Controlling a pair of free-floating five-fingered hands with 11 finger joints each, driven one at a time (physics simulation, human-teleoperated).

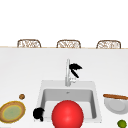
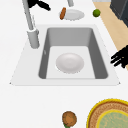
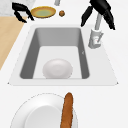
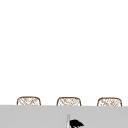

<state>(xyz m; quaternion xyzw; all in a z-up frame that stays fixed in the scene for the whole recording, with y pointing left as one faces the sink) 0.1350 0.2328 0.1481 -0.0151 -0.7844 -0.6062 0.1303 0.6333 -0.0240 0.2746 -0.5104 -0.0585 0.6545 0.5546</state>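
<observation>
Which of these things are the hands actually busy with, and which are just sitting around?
In hand: right hand open beside the faucet; left hand curled at the sink front corner.

Lying about: red ball, white bowl, baguette, lime, yellow plate.

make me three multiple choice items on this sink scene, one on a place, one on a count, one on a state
1. Where is the right hand?
A. beside the faucet
B. in the sink basin
C. on the yellow plate

2. How many woven chair backs stand beyond the counter?
A. one
B. three
C. five

3. What lies across the white plate?
A. a lime
B. nothing
C. a baguette

Answers: 1 A, the front view has it just right of the spout. 2 B, three in a row. 3 C, the brown loaf rests over its rim.
</observation>
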